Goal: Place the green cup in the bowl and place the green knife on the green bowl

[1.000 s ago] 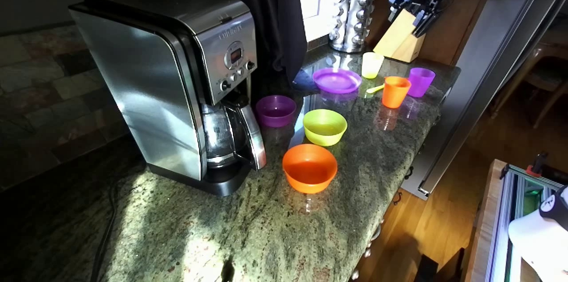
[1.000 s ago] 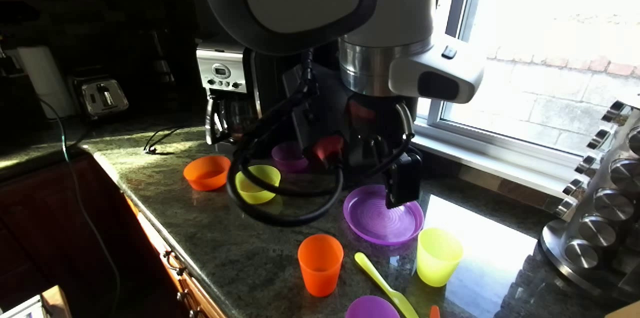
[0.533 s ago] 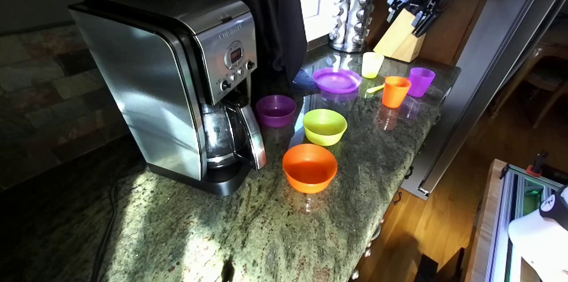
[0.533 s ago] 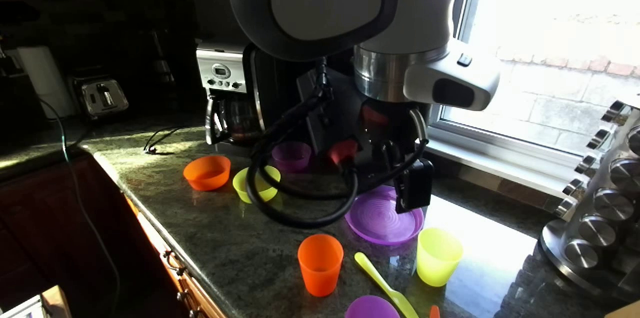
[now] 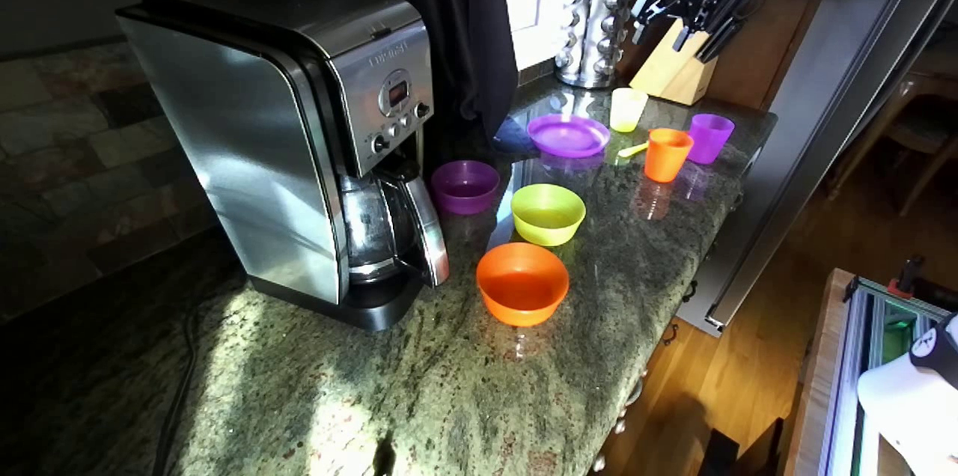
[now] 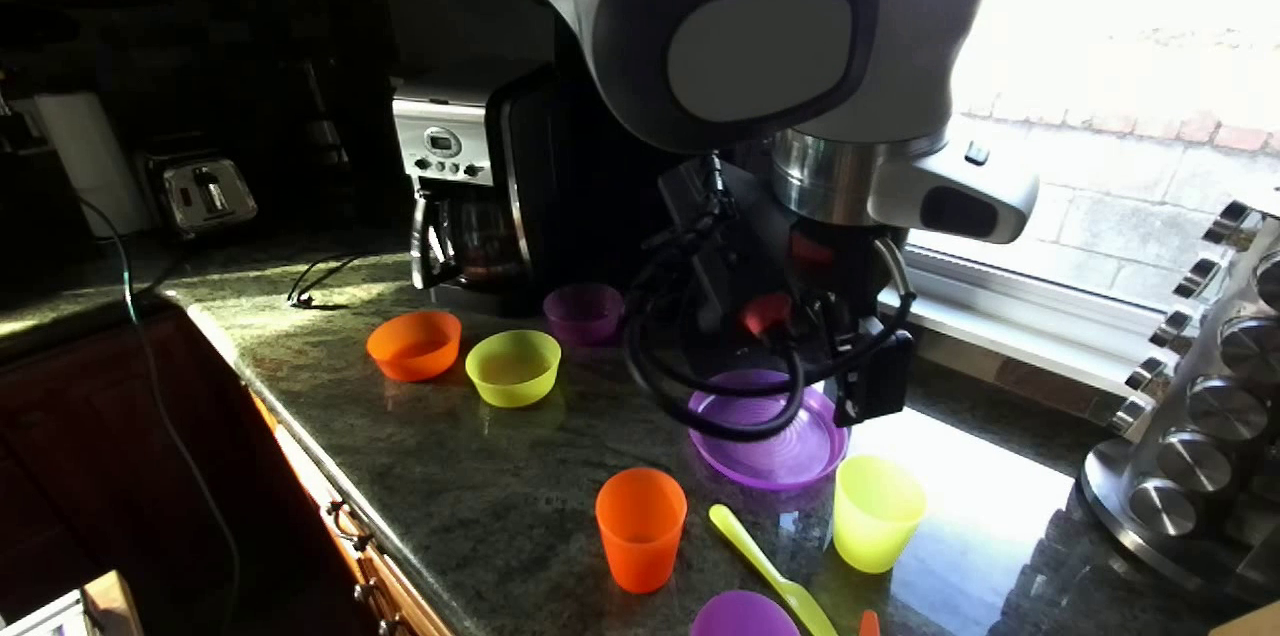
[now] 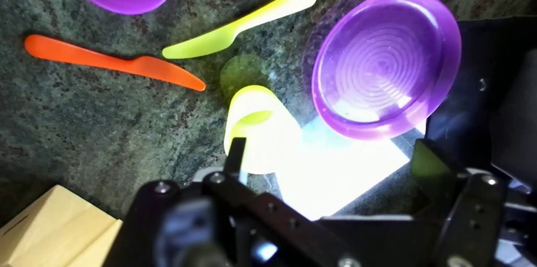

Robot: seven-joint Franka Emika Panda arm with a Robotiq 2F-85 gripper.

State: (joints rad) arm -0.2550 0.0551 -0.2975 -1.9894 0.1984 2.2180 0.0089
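Wrist view: the gripper [image 7: 330, 148] has its jaws spread wide, one tip crossing in front of the green cup [image 7: 264, 132]. In an exterior view it hangs above the counter [image 5: 419, 401], apart from that cup. Cups number three, all upright on the counter: the green cup, the orange cup [image 6: 641, 541] and the purple cup [image 5: 709, 143]. Two knives lie there too: the green knife [image 7: 233, 30], between the green and orange cups, and the orange knife [image 7: 115, 62], nearby. One plate [image 7: 381, 65], purple, is just beside the green cup. Both exterior views show three bowls close together: the green bowl [image 5: 548, 230], the orange bowl [image 5: 522, 304] and the purple bowl [image 5: 465, 199]. One coffee maker [image 5: 224, 124] stands near them.
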